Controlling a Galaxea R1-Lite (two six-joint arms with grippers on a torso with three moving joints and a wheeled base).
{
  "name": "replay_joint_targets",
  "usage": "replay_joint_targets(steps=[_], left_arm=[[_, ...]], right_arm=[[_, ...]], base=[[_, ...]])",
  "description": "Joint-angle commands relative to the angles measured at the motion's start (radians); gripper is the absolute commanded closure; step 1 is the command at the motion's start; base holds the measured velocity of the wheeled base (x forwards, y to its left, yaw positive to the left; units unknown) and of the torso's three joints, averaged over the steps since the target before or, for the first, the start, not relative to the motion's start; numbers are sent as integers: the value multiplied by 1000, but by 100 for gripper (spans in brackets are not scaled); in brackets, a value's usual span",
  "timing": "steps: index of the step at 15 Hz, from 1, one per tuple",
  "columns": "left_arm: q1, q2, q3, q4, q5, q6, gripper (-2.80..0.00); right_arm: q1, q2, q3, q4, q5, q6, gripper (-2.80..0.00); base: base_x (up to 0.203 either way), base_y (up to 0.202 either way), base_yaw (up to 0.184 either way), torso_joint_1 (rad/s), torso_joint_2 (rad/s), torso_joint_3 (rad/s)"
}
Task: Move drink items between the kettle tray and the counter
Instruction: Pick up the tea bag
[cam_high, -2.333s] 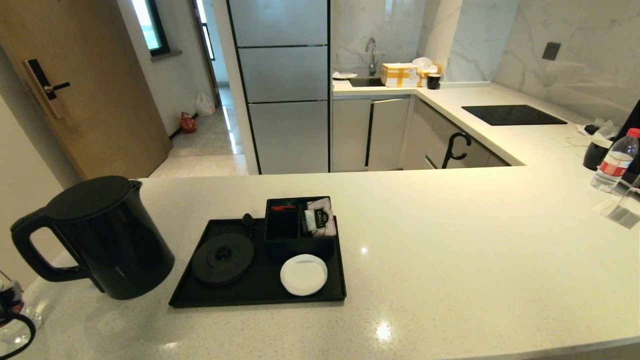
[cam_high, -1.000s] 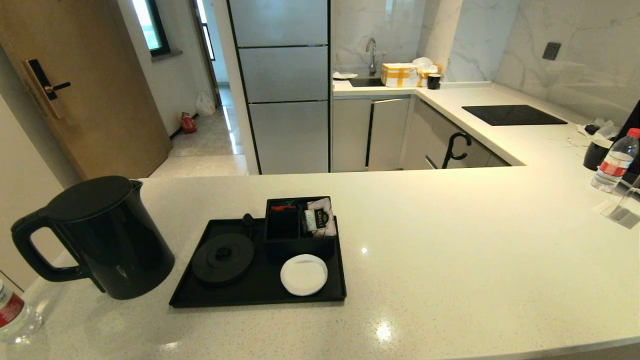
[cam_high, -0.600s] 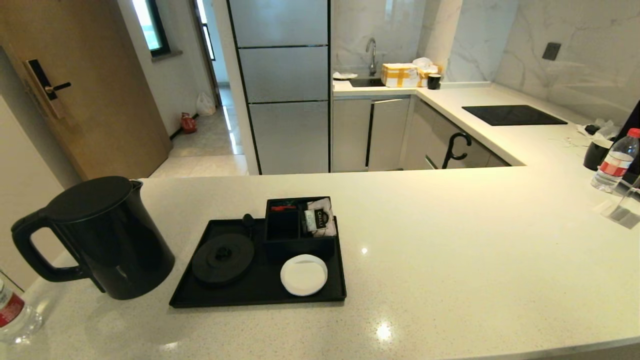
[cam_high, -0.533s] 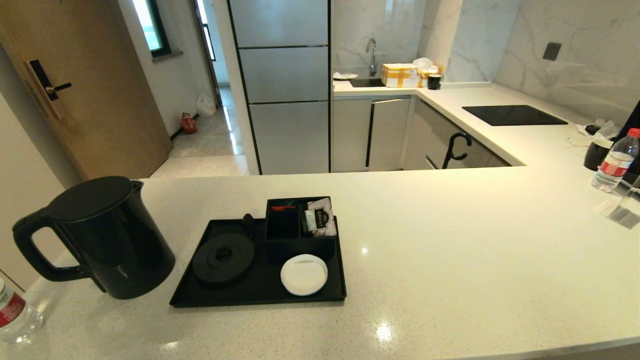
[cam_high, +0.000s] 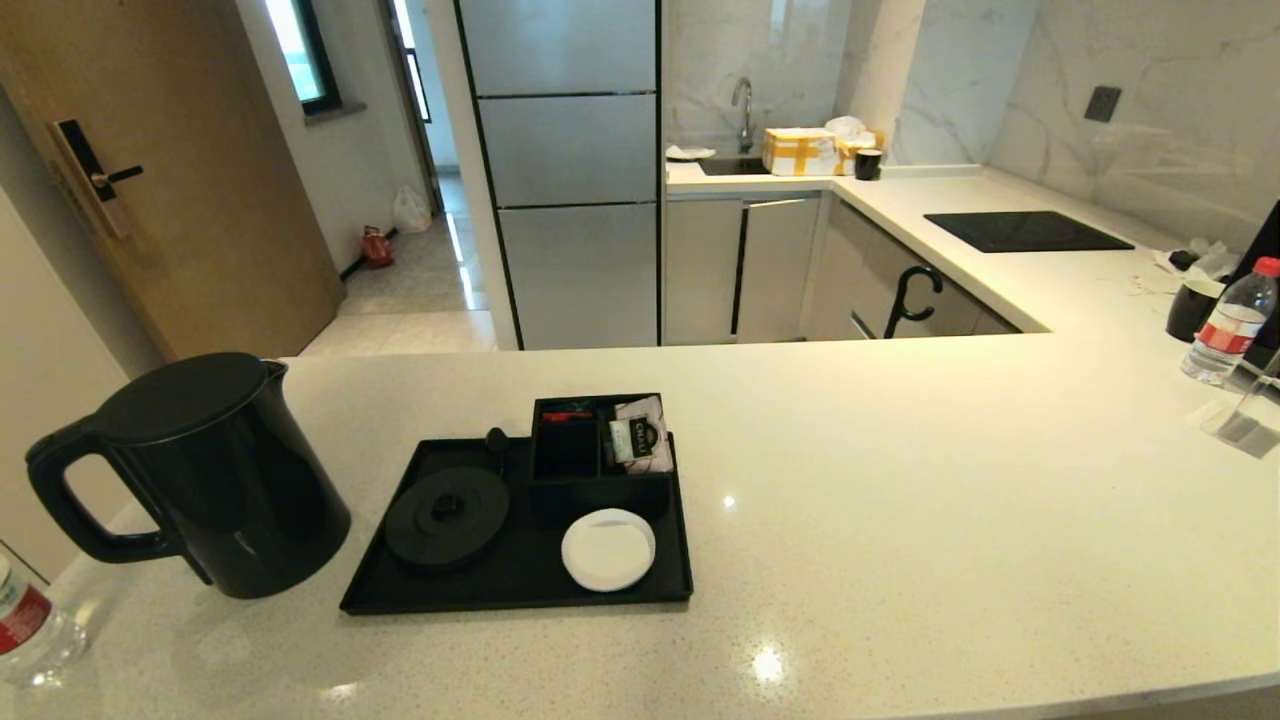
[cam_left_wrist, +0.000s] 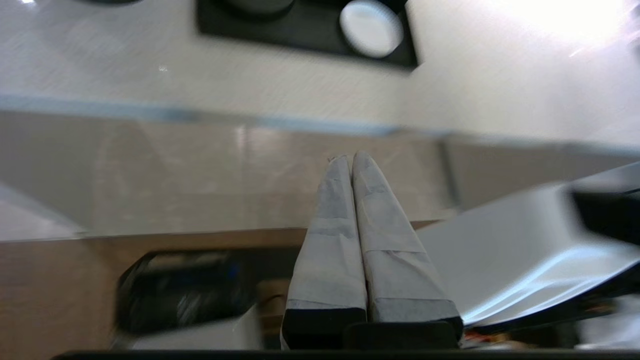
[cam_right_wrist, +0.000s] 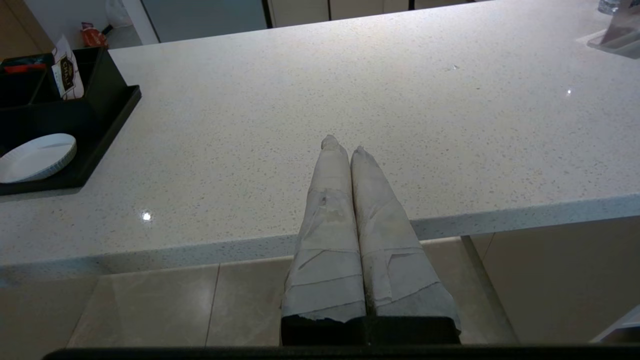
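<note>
The kettle (cam_high: 210, 480) stands off its round base (cam_high: 447, 517), on the table (cam_high: 900, 480) at the left of the frame, just beside the tray (cam_high: 520, 590) with its handle toward the left edge. 1 water bottle (cam_high: 25, 630) sits at the lower left corner, close to the table's near edge; a 2nd bottle (cam_high: 1232, 322) stands far off at the right edge of the frame beside a dark cup (cam_high: 1192, 308). The tea sachet (cam_high: 640, 435) is upright in the right compartment of the divided box (cam_high: 597, 455) on the tray, and the white coaster (cam_high: 607, 549) lies bare in front of it. So I judge the kettle and the near bottle are out on the table, the sachet has yet to be moved, and whichever way the items are meant to go, most of the job seems left. Neither arm shows from the head camera. The left tool (cam_left_wrist: 351, 159) has its padded fingers pressed together, holding nothing, below and in front of the table's front edge. The right tool (cam_right_wrist: 344, 145) is likewise together and empty, low at the near edge, with wide bare table beyond it. The right half of the table offers plenty of open room; the left corner is tight, with kettle and bottle near the edge.
</note>
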Motion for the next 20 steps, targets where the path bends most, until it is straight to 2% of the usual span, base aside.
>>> replay_joint_targets(steps=[1, 3, 4, 7, 9, 12, 13, 15, 16, 17, 19, 20], left_arm=[[-30, -169, 58, 39, 39, 31, 0], [-73, -265, 109, 90, 115, 79, 0], [-78, -291, 147, 79, 142, 85, 0], [-78, -366, 388, -220, 263, 89, 0], [-78, -382, 445, -335, 327, 96, 0], [-78, -382, 746, -780, 408, 131, 0], [-78, -382, 811, -908, 433, 143, 0], [-78, -383, 964, -1120, 410, 216, 0], [-78, -382, 1003, -1197, 392, 253, 0], [-77, -382, 1007, -1191, 369, 264, 0], [-78, -384, 992, -1031, 338, 284, 0], [-78, -384, 987, -1028, 326, 302, 0]], right_arm=[[0, 1, 0, 0, 0, 0, 0], [0, 1, 0, 0, 0, 0, 0], [0, 1, 0, 0, 0, 0, 0], [0, 1, 0, 0, 0, 0, 0], [0, 1, 0, 0, 0, 0, 0], [0, 1, 0, 0, 0, 0, 0], [0, 1, 0, 0, 0, 0, 0], [0, 1, 0, 0, 0, 0, 0], [0, 1, 0, 0, 0, 0, 0], [0, 1, 0, 0, 0, 0, 0], [0, 1, 0, 0, 0, 0, 0], [0, 1, -1, 0, 0, 0, 0]], base=[[0, 0, 0, 0, 0, 0], [0, 0, 0, 0, 0, 0], [0, 0, 0, 0, 0, 0], [0, 0, 0, 0, 0, 0], [0, 0, 0, 0, 0, 0], [0, 0, 0, 0, 0, 0], [0, 0, 0, 0, 0, 0], [0, 0, 0, 0, 0, 0], [0, 0, 0, 0, 0, 0], [0, 0, 0, 0, 0, 0], [0, 0, 0, 0, 0, 0], [0, 0, 0, 0, 0, 0]])
